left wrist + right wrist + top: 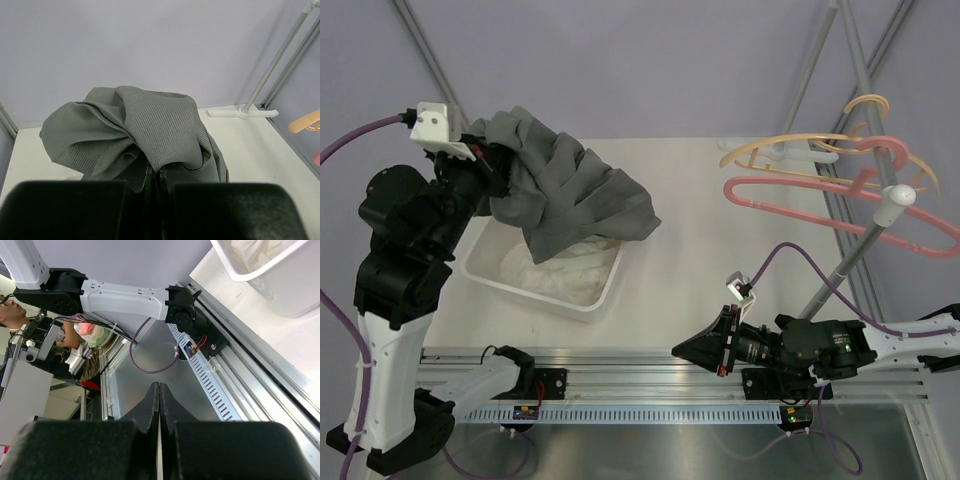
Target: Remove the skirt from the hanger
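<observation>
Nearest, the black right gripper [680, 350] lies low by the aluminium rail [650, 366] at the near edge of the white table [720, 260], its fingers pressed together on nothing. Little can go wrong there unless it swings left into the bin while the other arm works. Just beyond, on the left, stands the white rectangular plastic bin [480, 272] with a crumpled white cloth [565, 268] in it. The main risk, as I judge it, sits above that bin: the grey ribbed fabric skirt [570, 195] hangs bunched from a single pinch, and much of its bulk spreads right, past the bin's far right corner. Let go from here, part of it could drape over the rim or slide onto the table rather than drop inside. A narrow pinch on loose folds could also give way early if the arm jerks. Farther right, the pink plastic hanger [800, 195] and the peach plastic hanger [790, 148] hang bare on the grey metal rack [850, 262], well apart from the skirt, so snagging looks unlikely.

The black left gripper [155, 176] is clamped on the skirt, a fold caught between its closed fingers. In the wrist view the fabric balloons just beyond the fingertips. From overhead the hand sits at the skirt's far left edge, and the cloth trails right and nearward down toward the bin, its lower folds over the white cloth — whether they touch I cannot tell
</observation>
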Available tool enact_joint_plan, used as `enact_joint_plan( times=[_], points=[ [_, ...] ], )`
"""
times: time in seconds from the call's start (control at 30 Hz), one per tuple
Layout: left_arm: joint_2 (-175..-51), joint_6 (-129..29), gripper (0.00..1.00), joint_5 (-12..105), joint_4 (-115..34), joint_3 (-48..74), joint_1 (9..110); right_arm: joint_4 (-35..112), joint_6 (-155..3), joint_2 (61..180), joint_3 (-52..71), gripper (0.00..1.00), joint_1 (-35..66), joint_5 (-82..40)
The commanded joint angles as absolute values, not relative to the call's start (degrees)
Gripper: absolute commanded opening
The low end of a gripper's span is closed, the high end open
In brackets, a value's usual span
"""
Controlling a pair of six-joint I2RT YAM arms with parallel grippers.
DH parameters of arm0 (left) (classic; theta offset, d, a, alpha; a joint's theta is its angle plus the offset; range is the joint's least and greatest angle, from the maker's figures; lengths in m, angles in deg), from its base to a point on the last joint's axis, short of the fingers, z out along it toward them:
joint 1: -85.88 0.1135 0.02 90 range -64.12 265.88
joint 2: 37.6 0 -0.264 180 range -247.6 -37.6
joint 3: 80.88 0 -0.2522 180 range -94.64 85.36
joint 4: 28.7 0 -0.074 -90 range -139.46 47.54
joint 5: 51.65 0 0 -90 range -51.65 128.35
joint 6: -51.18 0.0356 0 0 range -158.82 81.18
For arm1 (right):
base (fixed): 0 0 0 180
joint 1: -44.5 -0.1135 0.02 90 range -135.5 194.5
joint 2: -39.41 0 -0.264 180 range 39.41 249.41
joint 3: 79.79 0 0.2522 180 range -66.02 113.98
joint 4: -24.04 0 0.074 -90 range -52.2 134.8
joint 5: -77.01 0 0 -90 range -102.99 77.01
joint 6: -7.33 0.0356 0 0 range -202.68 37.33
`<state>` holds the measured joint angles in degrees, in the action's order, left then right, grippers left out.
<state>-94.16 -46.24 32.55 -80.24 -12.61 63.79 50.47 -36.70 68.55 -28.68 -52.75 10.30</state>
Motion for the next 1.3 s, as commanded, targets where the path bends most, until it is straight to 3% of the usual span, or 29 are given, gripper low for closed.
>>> enact_joint_plan(
  times=[0.0, 0.47, 0.93, 1.13, 1.27],
  points=[
    [-90.08, -46.38, 0.00, 25.28, -75.07, -13.87, 63.99, 48.08, -35.83, 68.76, -28.49, 0.00, -53.23, 11.10],
    [-82.52, -46.29, 0.00, 21.12, -77.27, -12.03, 64.08, 47.82, -35.39, 69.11, -28.93, 0.00, -53.23, 10.74],
    [-88.13, -55.96, 0.00, 40.45, -64.27, 15.82, 63.99, 47.82, -34.34, 66.92, -30.60, 0.00, -53.14, 10.65],
    [-87.71, -61.93, 0.00, 38.10, -61.63, 24.26, 64.52, 47.65, -33.90, 65.51, -31.48, 0.00, -53.23, 11.10],
    [-82.09, -66.32, 0.00, 35.35, -60.92, 36.72, 68.90, 47.47, -33.63, 66.47, -31.31, 0.00, -53.14, 11.27]
  ],
)
